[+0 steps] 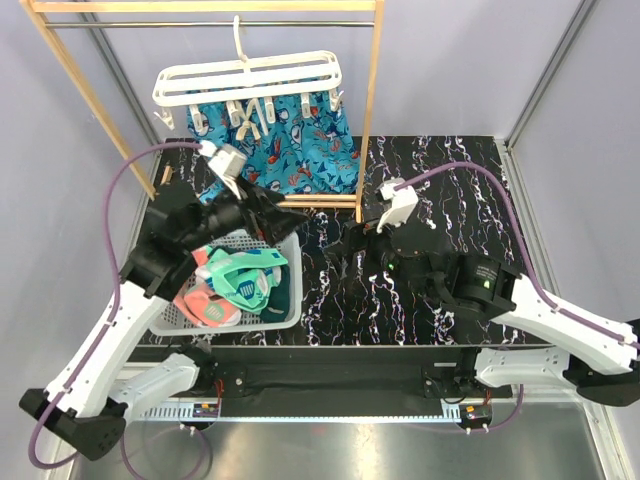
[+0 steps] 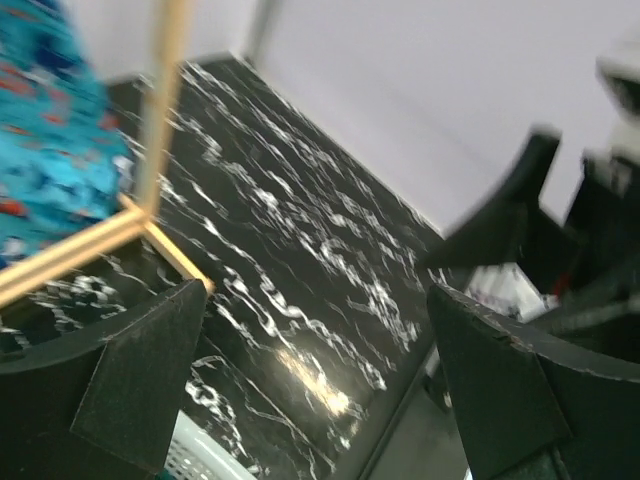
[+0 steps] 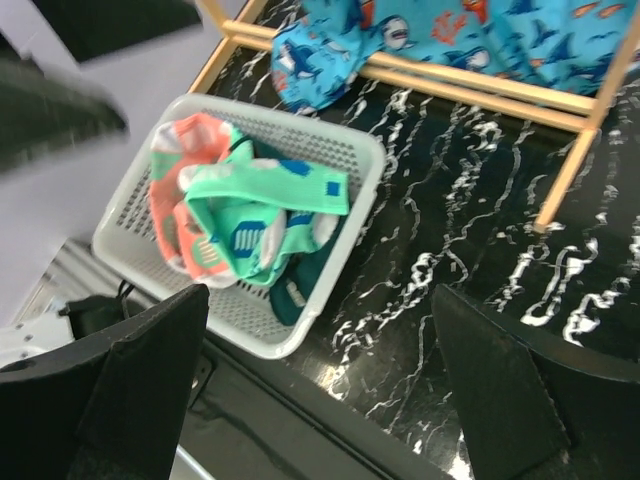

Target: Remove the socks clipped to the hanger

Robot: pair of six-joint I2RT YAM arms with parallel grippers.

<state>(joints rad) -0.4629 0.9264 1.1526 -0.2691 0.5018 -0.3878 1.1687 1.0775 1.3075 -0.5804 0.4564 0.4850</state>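
Observation:
The white slatted hanger (image 1: 250, 80) hangs by its hook from the wooden rack, its small clips (image 1: 245, 115) dangling with no sock on them that I can see. The socks (image 1: 235, 280), mint green, pink and dark teal, lie piled in the white mesh basket (image 1: 292, 312); they also show in the right wrist view (image 3: 250, 205). My left gripper (image 1: 285, 215) is open and empty above the basket's far right corner, its jaws wide over the marble table (image 2: 315, 330). My right gripper (image 1: 350, 245) is open and empty, high over the table right of the basket (image 3: 320, 330).
A large blue patterned cloth (image 1: 290, 150) hangs from the hanger. The wooden rack (image 1: 372, 120) stands at the back, its base rail (image 3: 470, 90) on the black marble table (image 1: 440, 170). Grey walls close in the sides.

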